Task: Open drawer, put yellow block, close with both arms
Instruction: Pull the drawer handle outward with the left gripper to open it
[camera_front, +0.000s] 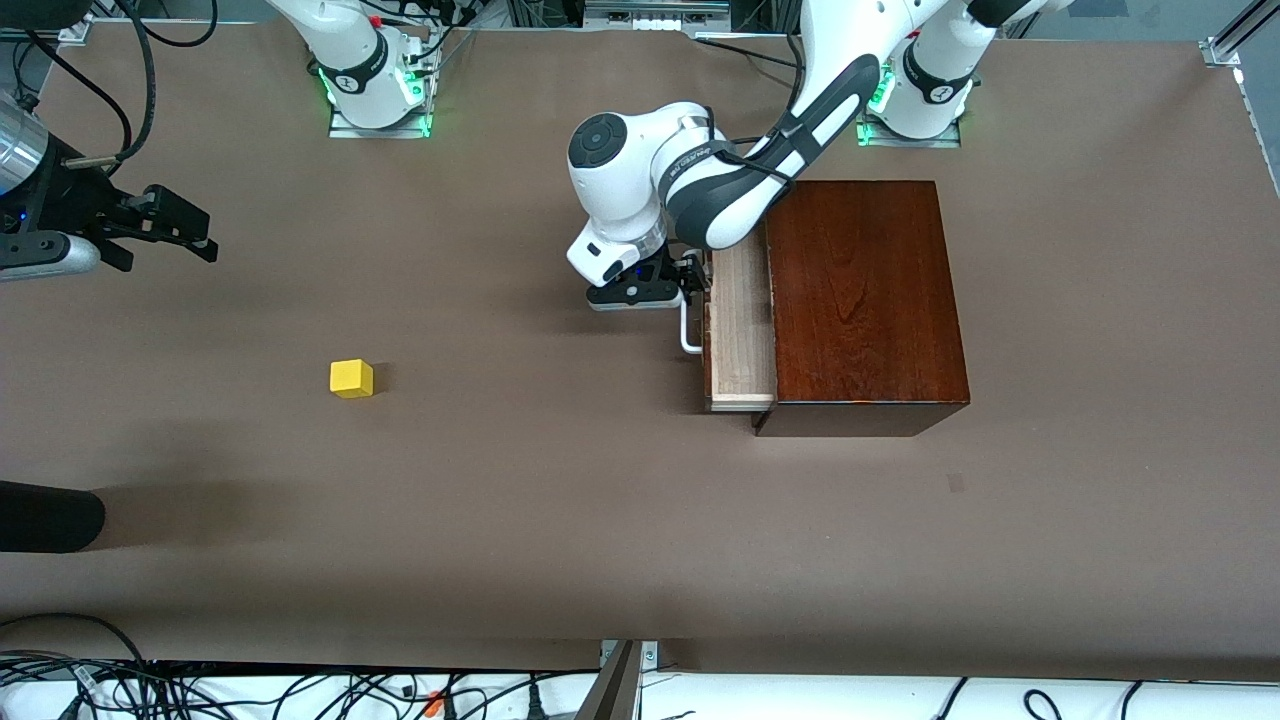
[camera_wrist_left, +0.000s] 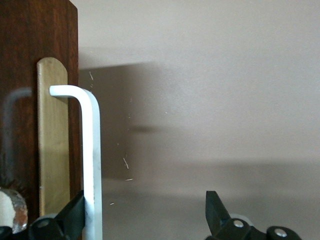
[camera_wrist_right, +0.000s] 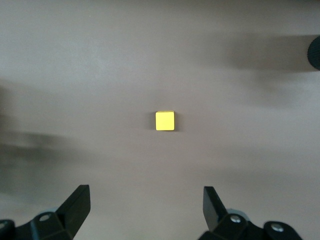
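The left claw (camera_front: 690, 283) stands open around the white handle (camera_wrist_left: 92, 160) of the part-open drawer (camera_front: 740, 320), while the right claw (camera_wrist_right: 145, 210) hovers open above the yellow block (camera_front: 351, 378) on the table (camera_front: 500, 480), apparently lining up a pick.

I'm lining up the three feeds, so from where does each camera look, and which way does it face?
Front view: high across the table, facing both arms' bases; shows the box, drawer, yellow block, left gripper, right gripper.
Left wrist view: on the left wrist, facing the drawer's handle; open fingers show.
Right wrist view: on the right wrist, looking down at the block; open fingers show.
Shared: front and right wrist views both show the block.
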